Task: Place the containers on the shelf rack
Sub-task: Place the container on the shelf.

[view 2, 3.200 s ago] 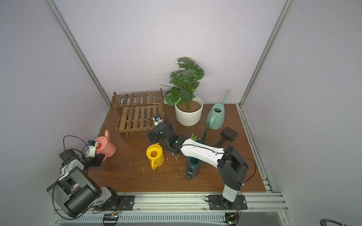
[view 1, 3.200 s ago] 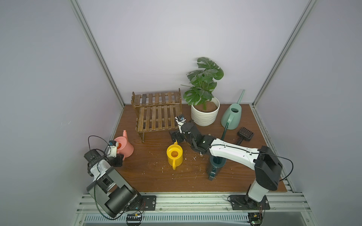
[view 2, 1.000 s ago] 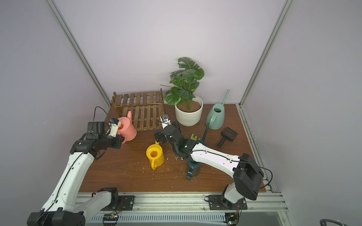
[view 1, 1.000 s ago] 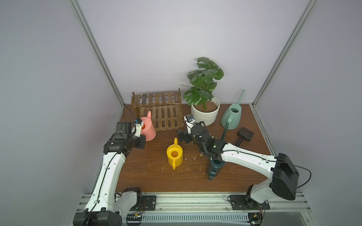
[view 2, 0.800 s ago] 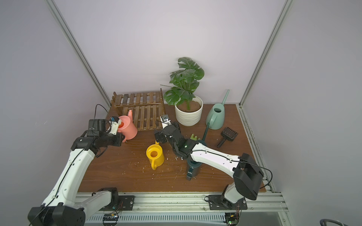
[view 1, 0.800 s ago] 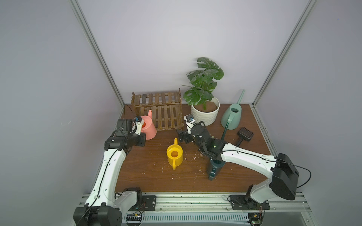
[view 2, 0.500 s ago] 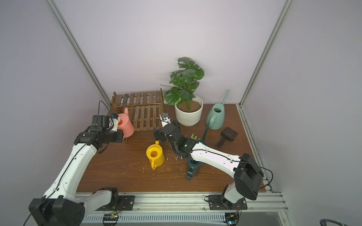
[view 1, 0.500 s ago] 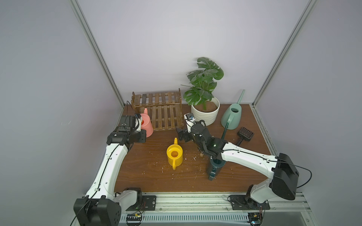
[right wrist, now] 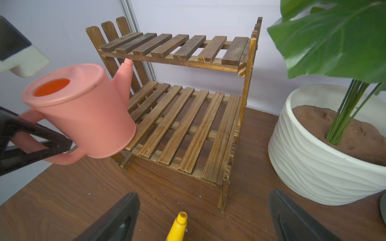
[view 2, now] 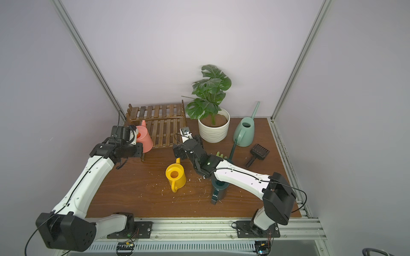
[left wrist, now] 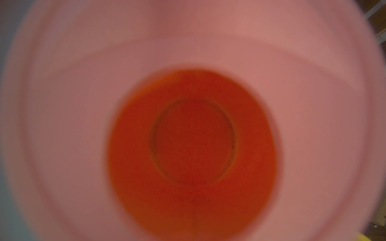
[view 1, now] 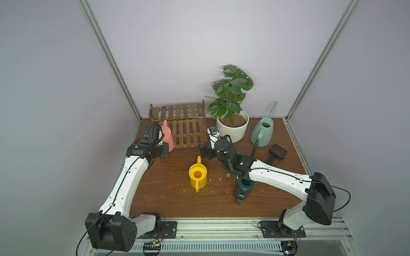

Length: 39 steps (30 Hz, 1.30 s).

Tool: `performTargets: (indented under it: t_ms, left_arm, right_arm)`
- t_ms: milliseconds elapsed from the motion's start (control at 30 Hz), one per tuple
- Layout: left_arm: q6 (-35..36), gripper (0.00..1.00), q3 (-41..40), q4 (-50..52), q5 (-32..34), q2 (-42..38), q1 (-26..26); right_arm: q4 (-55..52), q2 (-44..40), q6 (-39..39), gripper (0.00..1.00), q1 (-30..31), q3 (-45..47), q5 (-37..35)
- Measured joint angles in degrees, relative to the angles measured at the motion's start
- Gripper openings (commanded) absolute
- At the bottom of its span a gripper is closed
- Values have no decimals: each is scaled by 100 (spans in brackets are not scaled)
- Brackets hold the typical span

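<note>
The shelf rack [view 1: 186, 130] [right wrist: 183, 129] stands at the back left, both slatted shelves bare. My left gripper [view 2: 140, 150] is shut on the handle of the pink container [view 1: 166, 138] [right wrist: 83, 116], holding it upright. Its base hangs over the lower shelf's left front corner. The left wrist view shows only its top and orange opening [left wrist: 192, 156]. My right gripper [right wrist: 203, 196] [view 1: 205, 153] hangs open and empty just above the yellow container's spout [right wrist: 179, 225], facing the rack. On the table stand the yellow container [view 1: 198, 176], the dark teal one [view 1: 245, 186] and the mint-green one [view 1: 263, 133].
A white ribbed pot [view 1: 233, 130] with a leafy plant stands right of the rack, close to my right wrist. A black hand rake [view 1: 277, 153] lies at the right. The side wall runs close along the rack's left end.
My left arm has carried the pink container back and to the right, up to the rack's lower shelf corner. The right arm has barely moved.
</note>
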<state>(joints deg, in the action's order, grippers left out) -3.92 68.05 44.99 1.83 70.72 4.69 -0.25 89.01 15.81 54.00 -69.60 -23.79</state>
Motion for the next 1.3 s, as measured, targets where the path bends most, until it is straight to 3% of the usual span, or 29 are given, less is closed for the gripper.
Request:
performTargets:
  t_ms: [267, 567, 933, 1300]
  left_arm:
    - [-101, 7, 90, 22, -15, 111, 9]
    - [-125, 22, 173, 0, -33, 225, 20]
    - [-120, 29, 173, -4, -74, 236, 35]
    - [-116, 41, 173, -22, -33, 225, 35]
  right_arm:
    - [4, 4, 2, 99, 0, 0, -2]
    - [7, 4, 2, 99, 0, 0, -2]
    - [24, 4, 4, 99, 0, 9, -4]
    - [26, -15, 7, 99, 0, 83, -4]
